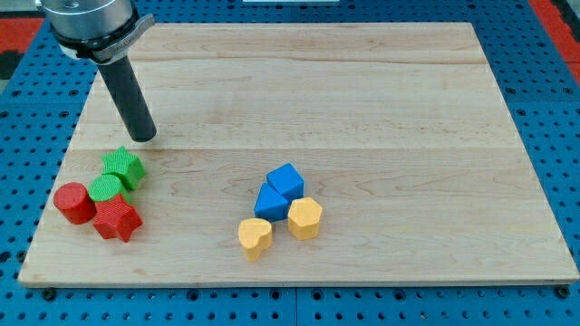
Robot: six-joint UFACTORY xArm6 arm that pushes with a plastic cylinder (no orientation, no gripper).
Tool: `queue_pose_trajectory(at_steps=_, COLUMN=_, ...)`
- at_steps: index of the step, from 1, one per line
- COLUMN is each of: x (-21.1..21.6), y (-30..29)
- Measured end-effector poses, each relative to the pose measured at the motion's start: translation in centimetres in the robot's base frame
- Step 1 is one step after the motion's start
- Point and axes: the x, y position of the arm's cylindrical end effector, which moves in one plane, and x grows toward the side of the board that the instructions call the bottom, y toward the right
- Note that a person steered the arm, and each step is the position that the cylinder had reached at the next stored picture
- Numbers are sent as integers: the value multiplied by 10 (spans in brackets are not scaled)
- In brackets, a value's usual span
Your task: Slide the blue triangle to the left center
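Observation:
The blue triangle point(269, 203) lies on the wooden board point(362, 91) a little below its middle. A blue cube point(286, 180) touches it on its upper right. A yellow hexagon point(304, 217) sits at its lower right and a yellow heart point(255, 237) just below it. My tip point(142, 138) rests on the board at the view's left, far to the left of and above the blue triangle, just above the green star.
At the view's lower left is a tight cluster: a green star point(123, 167), a green cylinder point(106, 189), a red cylinder point(74, 202) and a red star point(117, 218). The board sits on a blue pegboard point(553, 72).

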Motion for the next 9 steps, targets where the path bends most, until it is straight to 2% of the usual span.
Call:
queue_pose_trajectory(at_steps=4, x=0, y=2)
queue_pose_trajectory(at_steps=5, x=-17, y=25)
queue_pose_trajectory(at_steps=6, x=-20, y=94)
queue_pose_trajectory(at_steps=7, x=-19, y=200)
queue_pose_trajectory(at_steps=8, x=-26, y=267)
queue_pose_trajectory(at_steps=9, x=-3, y=318)
